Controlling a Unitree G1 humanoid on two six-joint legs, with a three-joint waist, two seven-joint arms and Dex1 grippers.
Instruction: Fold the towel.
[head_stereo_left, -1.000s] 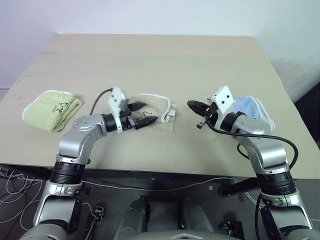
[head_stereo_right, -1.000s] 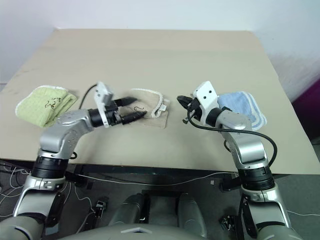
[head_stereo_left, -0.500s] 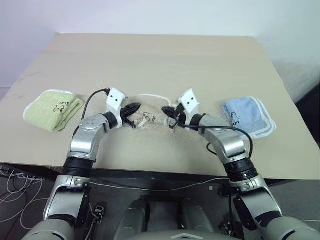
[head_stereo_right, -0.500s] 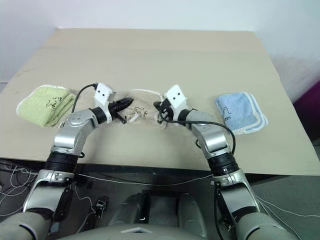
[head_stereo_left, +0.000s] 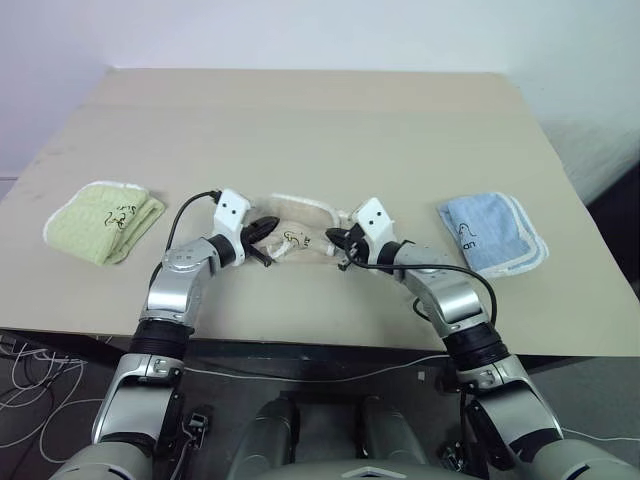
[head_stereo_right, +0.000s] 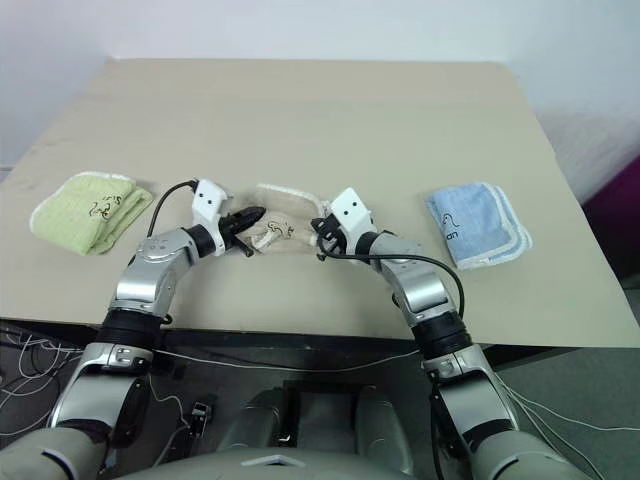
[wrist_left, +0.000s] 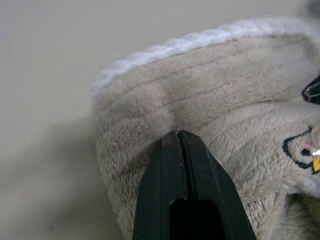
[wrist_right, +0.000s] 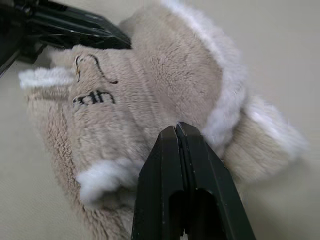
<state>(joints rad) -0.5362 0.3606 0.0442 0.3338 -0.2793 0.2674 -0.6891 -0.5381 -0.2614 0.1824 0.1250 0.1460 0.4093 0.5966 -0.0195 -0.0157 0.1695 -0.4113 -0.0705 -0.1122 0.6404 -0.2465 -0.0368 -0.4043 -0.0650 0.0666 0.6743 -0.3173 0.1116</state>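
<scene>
Left wrist view shows the left gripper (wrist_left: 180, 134) pinched closed with its tips pressed into the beige towel's (wrist_left: 225, 115) pile; whether any cloth sits between them I cannot tell, so a lift may slip free. Right wrist view shows the right gripper (wrist_right: 179, 128) likewise closed beside the white edging. Head views alone place the bunched towel near the table's (head_stereo_left: 320, 120) front edge, between the green towel (head_stereo_left: 105, 220) and the blue towel (head_stereo_left: 493, 232).

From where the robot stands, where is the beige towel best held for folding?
At its two side ends, one from each side. The towel lies bunched crosswise, so the left end effector and right end effector already sit at those ends, closed.
</scene>
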